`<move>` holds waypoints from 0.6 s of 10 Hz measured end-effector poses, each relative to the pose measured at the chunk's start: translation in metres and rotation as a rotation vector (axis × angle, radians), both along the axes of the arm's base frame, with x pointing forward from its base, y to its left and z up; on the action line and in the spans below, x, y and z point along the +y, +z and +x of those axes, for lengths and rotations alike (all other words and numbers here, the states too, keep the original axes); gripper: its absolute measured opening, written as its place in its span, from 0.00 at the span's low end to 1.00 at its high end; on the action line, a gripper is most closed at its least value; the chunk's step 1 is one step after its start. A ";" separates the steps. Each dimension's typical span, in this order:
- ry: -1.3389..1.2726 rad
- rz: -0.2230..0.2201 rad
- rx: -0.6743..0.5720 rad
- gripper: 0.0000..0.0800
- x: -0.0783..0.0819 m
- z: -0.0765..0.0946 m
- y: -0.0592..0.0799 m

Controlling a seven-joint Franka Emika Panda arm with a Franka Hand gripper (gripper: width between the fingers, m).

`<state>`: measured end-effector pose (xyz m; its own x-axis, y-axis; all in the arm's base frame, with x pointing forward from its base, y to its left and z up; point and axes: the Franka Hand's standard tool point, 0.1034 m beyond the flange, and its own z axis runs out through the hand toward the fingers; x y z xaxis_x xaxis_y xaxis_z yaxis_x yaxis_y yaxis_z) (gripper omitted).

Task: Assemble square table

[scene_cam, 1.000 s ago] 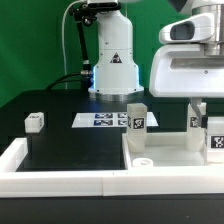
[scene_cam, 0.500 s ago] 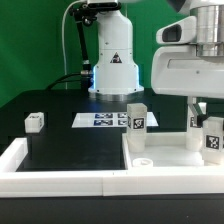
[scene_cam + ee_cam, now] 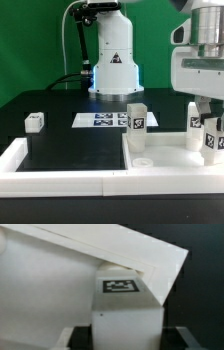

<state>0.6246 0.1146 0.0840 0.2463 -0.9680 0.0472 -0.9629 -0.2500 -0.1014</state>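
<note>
Pincer (image 3: 125, 338) is partway closed, gripping a blocky white plastic leg (image 3: 125, 308) with a black-and-white tag, at the exterior view's right end of the square table slab (image 3: 160, 152). Left to right otherwise: a small loose leg (image 3: 35, 121) on the matte black bench (image 3: 70, 145), then an upright leg (image 3: 136, 116) on the smooth, rimmed slab.

A robotics lab, shown by green backdrop (image 3: 30, 30), black table (image 3: 70, 150), tagged marker board (image 3: 98, 120).

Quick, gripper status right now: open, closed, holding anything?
Gripper: closed on a white tagged leg, which stands upright between its fingers.
</note>
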 end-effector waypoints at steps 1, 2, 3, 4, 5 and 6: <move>-0.035 0.005 -0.001 0.37 0.000 0.000 0.000; -0.022 0.003 -0.001 0.37 0.000 0.000 0.000; 0.019 -0.001 -0.001 0.37 0.000 0.000 0.000; 0.062 -0.005 -0.005 0.58 0.002 0.001 0.000; 0.110 -0.009 -0.014 0.76 0.005 0.002 0.001; 0.234 -0.023 -0.016 0.79 0.008 0.002 0.001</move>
